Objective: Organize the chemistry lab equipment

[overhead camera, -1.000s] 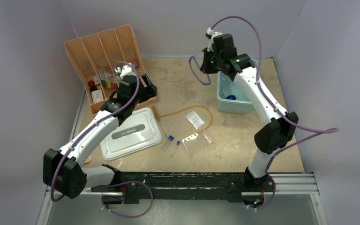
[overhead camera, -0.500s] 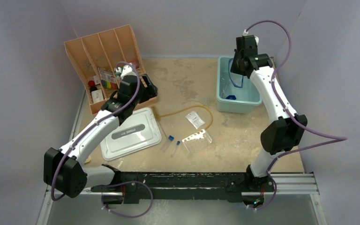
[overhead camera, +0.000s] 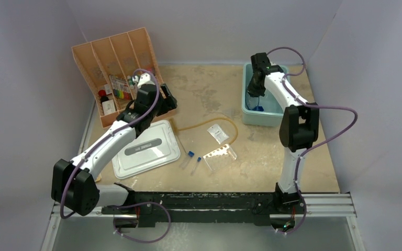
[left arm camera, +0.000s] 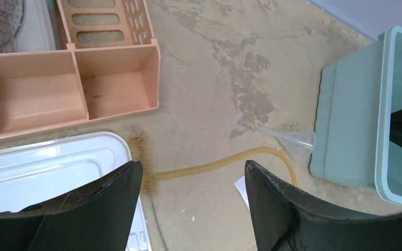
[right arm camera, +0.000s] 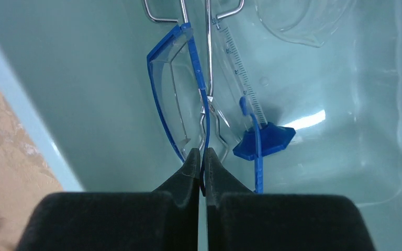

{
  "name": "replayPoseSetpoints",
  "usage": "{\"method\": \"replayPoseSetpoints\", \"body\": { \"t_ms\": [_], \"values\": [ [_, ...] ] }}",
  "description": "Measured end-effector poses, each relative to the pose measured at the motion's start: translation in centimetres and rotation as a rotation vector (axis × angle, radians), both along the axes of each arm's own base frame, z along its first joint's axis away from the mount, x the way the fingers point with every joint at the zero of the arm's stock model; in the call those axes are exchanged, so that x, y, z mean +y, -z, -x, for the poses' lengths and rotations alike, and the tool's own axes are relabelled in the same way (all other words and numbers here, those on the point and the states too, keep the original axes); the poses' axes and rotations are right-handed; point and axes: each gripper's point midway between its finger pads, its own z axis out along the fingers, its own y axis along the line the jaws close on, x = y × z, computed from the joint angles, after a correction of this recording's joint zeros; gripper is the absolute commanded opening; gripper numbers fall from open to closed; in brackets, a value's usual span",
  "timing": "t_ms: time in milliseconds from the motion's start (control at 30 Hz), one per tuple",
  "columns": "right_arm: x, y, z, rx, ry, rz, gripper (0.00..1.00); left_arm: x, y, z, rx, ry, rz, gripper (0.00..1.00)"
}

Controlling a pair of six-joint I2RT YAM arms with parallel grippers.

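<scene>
My right gripper is shut on the blue frame of the clear goggles and holds them low inside the teal bin. Metal forceps and a blue-based piece lie in the bin beside them. In the top view this gripper reaches into the bin. My left gripper is open and empty above the tan rubber tube. The tube, a small packet, two blue-capped test tubes and a clear holed rack lie mid-table.
The orange divided organizer stands at the back left, with the grey lid in front of it. A clear funnel lies against the bin's outer wall. A bristle brush lies by the lid's corner.
My right gripper carried the goggles from above and left of the bin over it and down inside. My left gripper barely moved.
</scene>
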Motion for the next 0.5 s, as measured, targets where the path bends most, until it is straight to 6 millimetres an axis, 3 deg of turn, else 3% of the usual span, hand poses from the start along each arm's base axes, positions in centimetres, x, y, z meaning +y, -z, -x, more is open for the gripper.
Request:
{"method": "replayPoseSetpoints", "body": {
  "t_ms": [167,400,500],
  "values": [
    [0.3,1.6,-0.3,0.023,0.023,-0.02,0.0,0.1,0.5,-0.2,0.01,-0.004,-0.004,0.71],
    [0.6,2.1,-0.5,0.021,0.057,-0.043,0.0,0.1,2.1,-0.6,0.047,-0.009,-0.021,0.71],
    [0.8,2.2,-0.6,0.018,0.071,-0.058,0.14,0.1,2.6,-0.7,0.059,-0.009,-0.027,0.71]
  ]
}}
